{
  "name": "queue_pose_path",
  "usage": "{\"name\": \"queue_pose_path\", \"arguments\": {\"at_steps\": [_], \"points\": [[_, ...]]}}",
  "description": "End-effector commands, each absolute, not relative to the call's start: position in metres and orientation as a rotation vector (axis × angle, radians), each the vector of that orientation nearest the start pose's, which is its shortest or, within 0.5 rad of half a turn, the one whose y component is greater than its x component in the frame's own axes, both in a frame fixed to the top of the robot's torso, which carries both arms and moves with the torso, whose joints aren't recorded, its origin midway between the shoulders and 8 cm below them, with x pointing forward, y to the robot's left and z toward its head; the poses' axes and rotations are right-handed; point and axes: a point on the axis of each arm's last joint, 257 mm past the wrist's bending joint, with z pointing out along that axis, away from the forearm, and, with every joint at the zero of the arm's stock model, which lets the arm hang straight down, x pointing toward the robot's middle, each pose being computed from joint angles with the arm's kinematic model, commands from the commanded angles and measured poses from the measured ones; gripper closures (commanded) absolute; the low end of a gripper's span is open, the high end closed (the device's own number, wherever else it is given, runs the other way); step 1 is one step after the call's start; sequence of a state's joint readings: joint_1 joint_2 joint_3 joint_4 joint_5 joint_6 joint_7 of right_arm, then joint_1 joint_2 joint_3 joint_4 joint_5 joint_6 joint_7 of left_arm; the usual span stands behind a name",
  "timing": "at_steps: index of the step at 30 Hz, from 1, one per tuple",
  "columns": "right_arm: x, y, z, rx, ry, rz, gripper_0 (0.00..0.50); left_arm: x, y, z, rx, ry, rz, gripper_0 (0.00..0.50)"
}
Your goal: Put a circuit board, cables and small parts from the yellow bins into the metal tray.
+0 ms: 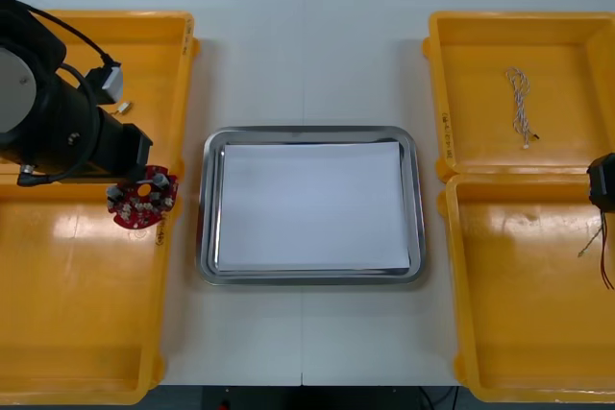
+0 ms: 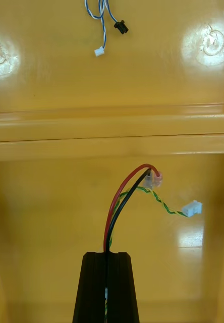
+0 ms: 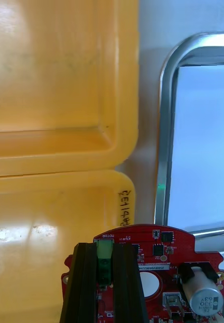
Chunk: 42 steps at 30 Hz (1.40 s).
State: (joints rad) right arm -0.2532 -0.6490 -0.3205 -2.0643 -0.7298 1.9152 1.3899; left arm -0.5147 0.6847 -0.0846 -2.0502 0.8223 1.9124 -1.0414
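Left fingers (image 3: pixel 85 286) clamping circuit board (image 3: pixel 160 246), right fingers (image 2: pixel 93 288) pinching cables (image 2: pixel 123 194), pale table (image 1: pixel 307 64)

- The desk (image 1: pixel 307 55) is light-coloured, with a thin seam (image 1: pixel 304 352) running from its far edge to its near edge through the middle.
- On the robot's left side stand two yellow bins, the far left bin (image 1: pixel 154 55) and the near left bin (image 1: pixel 77 314), butted end to end.
- On the right side stand two more, the far right bin (image 1: pixel 480 93) and the near right bin (image 1: pixel 519 314), butted together the same way.
- Between the two pairs lies the metal tray (image 1: pixel 207 208), shiny at the rim and white inside, flat on the desk across the seam.
- The tray sits just beside the bins on either side, with a narrow strip of bare desk between.
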Motion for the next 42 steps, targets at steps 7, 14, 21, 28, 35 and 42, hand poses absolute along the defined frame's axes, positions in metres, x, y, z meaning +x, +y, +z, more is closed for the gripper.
{"name": "queue_pose_path", "arguments": {"at_steps": [7,14,21,28,35,42], "points": [[0.4,-0.371,-0.12,-0.161,2.617,0.026,0.5,0.425,0.181,-0.154,0.249,2.706,-0.097,0.5],[0.394,-0.352,-0.097,-0.313,2.611,0.076,0.5,0.419,0.158,-0.172,0.318,2.716,-0.036,0.5],[0.387,-0.336,-0.081,-0.444,2.611,0.104,0.5,0.421,0.128,-0.187,0.365,2.674,-0.048,0.5],[0.385,-0.311,-0.081,-0.597,2.594,0.079,0.5,0.424,0.102,-0.198,0.412,2.624,-0.067,0.5],[0.381,-0.286,-0.095,-0.754,2.574,-0.043,0.5,0.436,0.087,-0.215,0.422,2.592,-0.071,0.5],[0.379,-0.265,-0.11,-0.88,2.573,-0.111,0.5,0.44,0.084,-0.234,0.419,2.595,-0.072,0.5]]}}
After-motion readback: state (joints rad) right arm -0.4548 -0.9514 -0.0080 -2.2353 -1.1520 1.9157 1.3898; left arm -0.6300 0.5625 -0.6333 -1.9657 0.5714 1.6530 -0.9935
